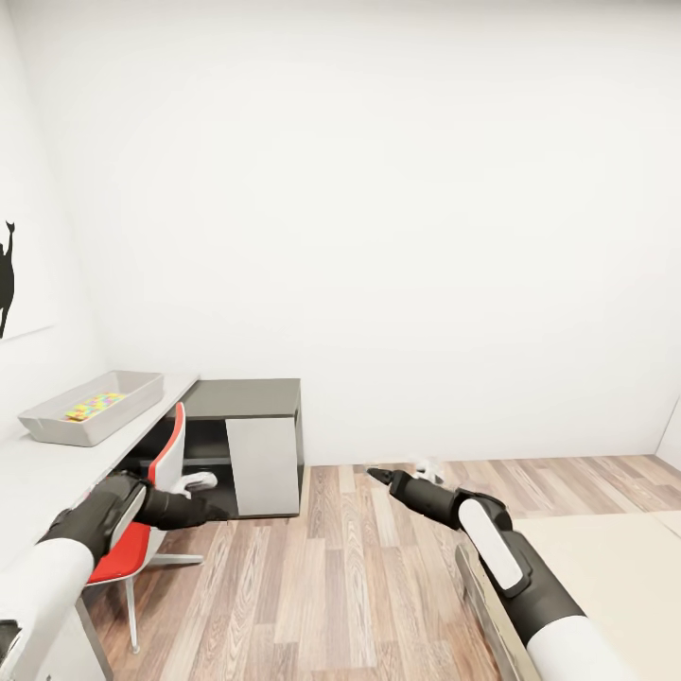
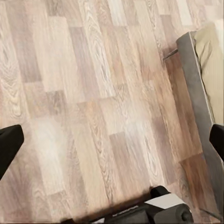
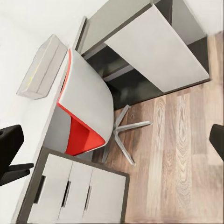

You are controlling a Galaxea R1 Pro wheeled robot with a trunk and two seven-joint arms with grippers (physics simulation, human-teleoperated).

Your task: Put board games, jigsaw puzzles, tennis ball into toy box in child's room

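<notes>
In a white-walled child's room, the light-grey toy box (image 1: 90,407) sits at the far end of the white desk (image 1: 43,473), near the dark-grey corner section (image 1: 241,399), with a multicoloured jigsaw puzzle (image 1: 93,407) lying inside it. The left gripper (image 1: 213,513) reaches over the red-and-white chair (image 1: 156,492), well short of the box; its wrist view shows the fingers spread wide over wood-plank floor (image 2: 93,116) beside the bed's dark frame (image 2: 193,93). The right gripper (image 1: 378,475), jaws wide and empty, hangs over bare floor beside the cream mattress (image 1: 605,567), well apart from the box.
</notes>
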